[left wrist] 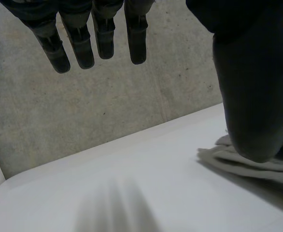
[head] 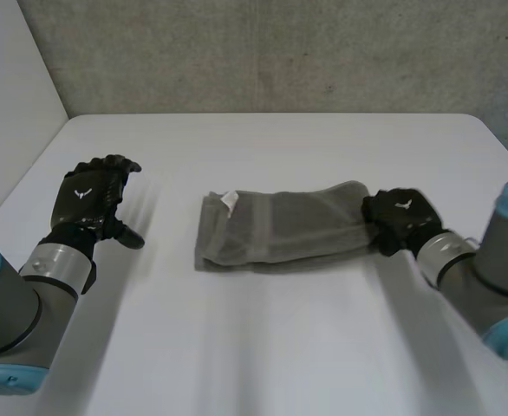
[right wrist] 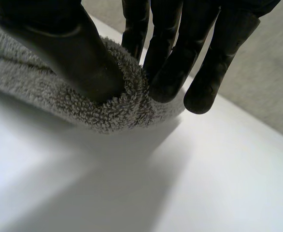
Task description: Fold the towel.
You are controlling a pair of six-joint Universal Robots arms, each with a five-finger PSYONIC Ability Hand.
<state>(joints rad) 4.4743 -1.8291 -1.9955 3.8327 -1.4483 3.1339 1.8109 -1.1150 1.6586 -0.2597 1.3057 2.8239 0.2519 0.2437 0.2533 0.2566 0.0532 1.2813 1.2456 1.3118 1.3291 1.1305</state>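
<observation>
A grey towel (head: 280, 227), folded into a long strip with a white label near its left end, lies across the middle of the white table (head: 263, 347). My right hand (head: 399, 218) is at the strip's right end. In the right wrist view its thumb (right wrist: 78, 63) and fingers (right wrist: 168, 72) pinch the towel's rolled edge (right wrist: 122, 104) between them. My left hand (head: 94, 198) hovers well left of the towel, open and holding nothing. In the left wrist view its fingers (left wrist: 95, 41) hang straight, and the towel's end (left wrist: 238, 162) lies beyond the thumb (left wrist: 257, 92).
A grey concrete wall (head: 280, 52) stands behind the table's far edge. A white panel (head: 11, 104) closes the left side. Bare tabletop stretches in front of the towel and around my left hand.
</observation>
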